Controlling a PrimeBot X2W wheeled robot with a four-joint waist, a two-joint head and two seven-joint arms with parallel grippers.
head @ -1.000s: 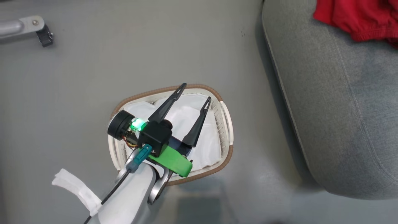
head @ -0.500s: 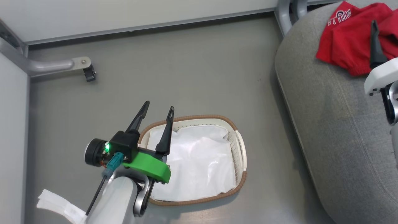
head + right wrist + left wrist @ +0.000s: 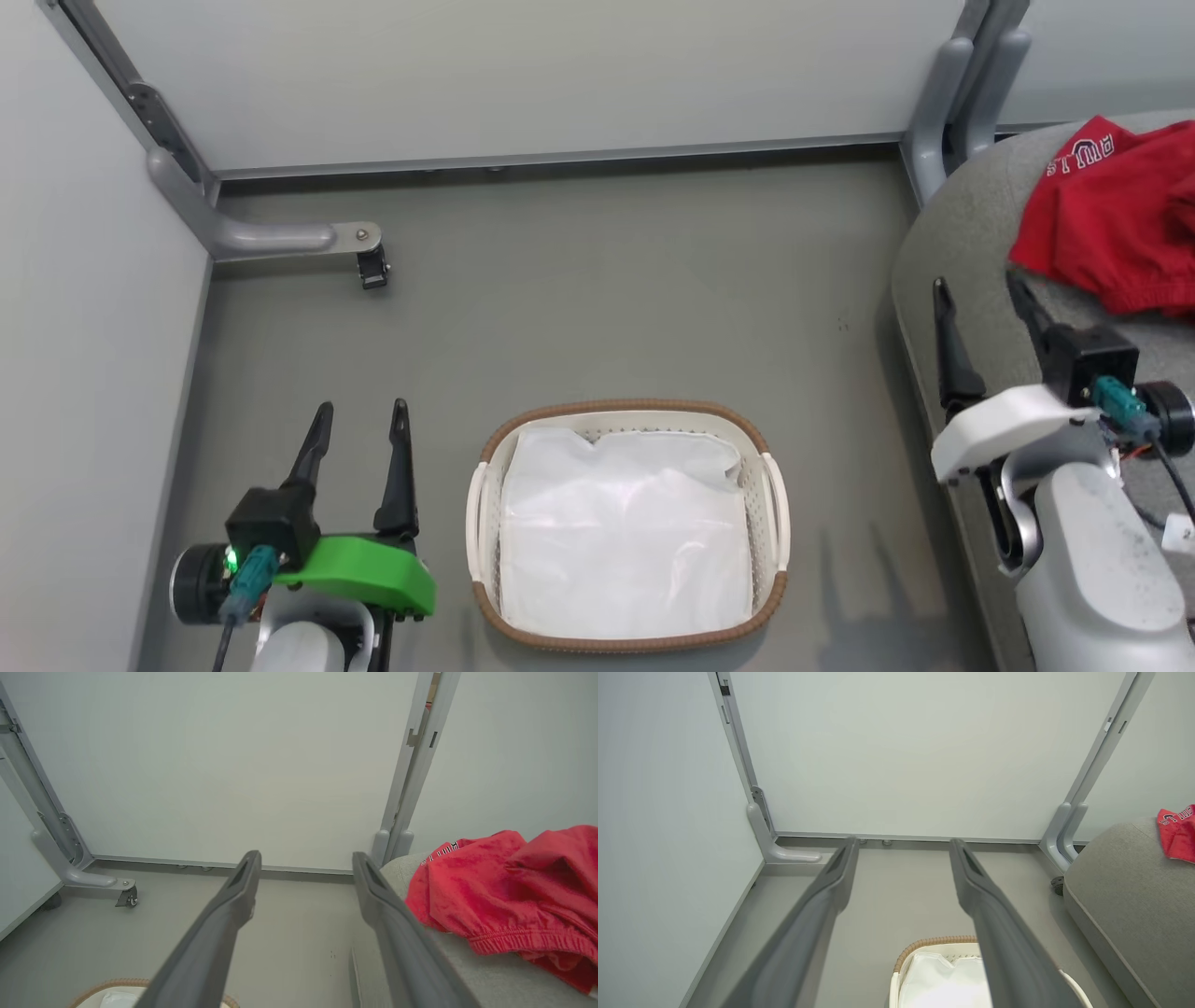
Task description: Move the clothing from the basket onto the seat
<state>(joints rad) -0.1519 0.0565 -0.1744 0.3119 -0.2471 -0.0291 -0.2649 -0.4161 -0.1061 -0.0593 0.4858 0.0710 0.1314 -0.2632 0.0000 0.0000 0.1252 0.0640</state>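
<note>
The red clothing (image 3: 1116,229) with white letters lies bunched on the grey seat (image 3: 971,243) at the right; it is also in the right wrist view (image 3: 504,900) and the left wrist view (image 3: 1178,833). On the floor stands the cream basket (image 3: 767,485), holding just its white liner sheet (image 3: 621,532). My left gripper (image 3: 359,420) hangs open to the left of the basket, nothing between its fingers. My right gripper (image 3: 980,289) is open over the seat's left edge, just short of the clothing.
White partition walls close off the back and left. A grey metal leg with a caster (image 3: 372,271) reaches onto the floor at the back left, and a grey post (image 3: 943,103) stands by the seat. Bare grey floor (image 3: 607,308) lies beyond the basket.
The head camera has tilted up and pulled back, so the whole picture shifted. My left gripper has drawn back from above the basket to its left side. My right gripper has come away from the clothing.
</note>
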